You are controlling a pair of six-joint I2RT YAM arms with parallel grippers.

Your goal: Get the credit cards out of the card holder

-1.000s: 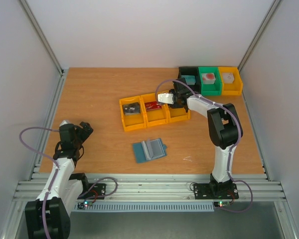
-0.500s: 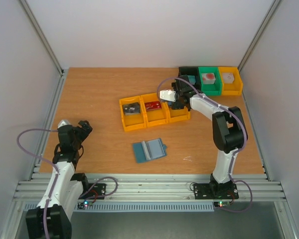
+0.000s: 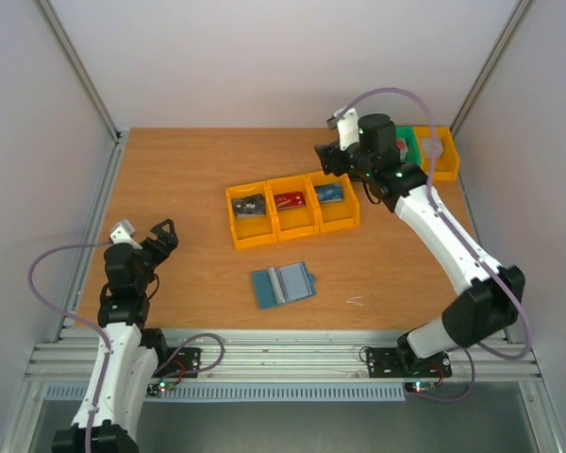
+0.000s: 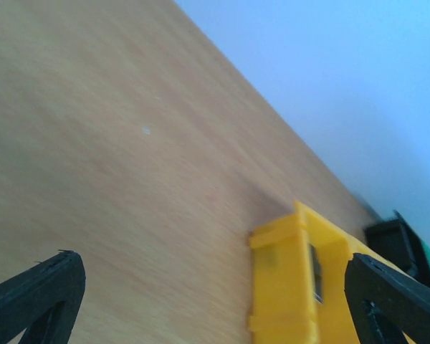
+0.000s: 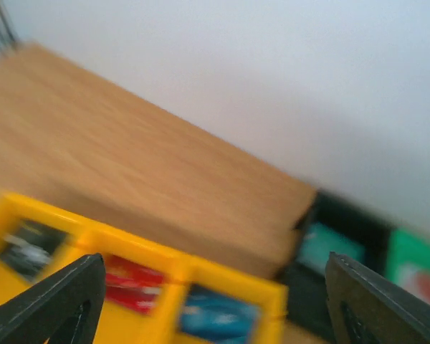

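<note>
The blue card holder lies open on the table, near the front, with no gripper on it. Behind it stand three yellow bins in a row. A dark grey credit card lies in the left bin, a red one in the middle bin and a blue one in the right bin. My right gripper hangs open and empty above and behind the right bin. The right wrist view shows blurred cards, the blue card among them. My left gripper is open and empty at the left.
At the back right stand a black bin holding a teal block, a green bin and a yellow bin, partly hidden by my right arm. A small white scrap lies right of the card holder. The left wrist view shows a yellow bin's end.
My right gripper has opened and lifted up and back from the right yellow bin, where the blue card now shows. My left arm has risen slightly.
</note>
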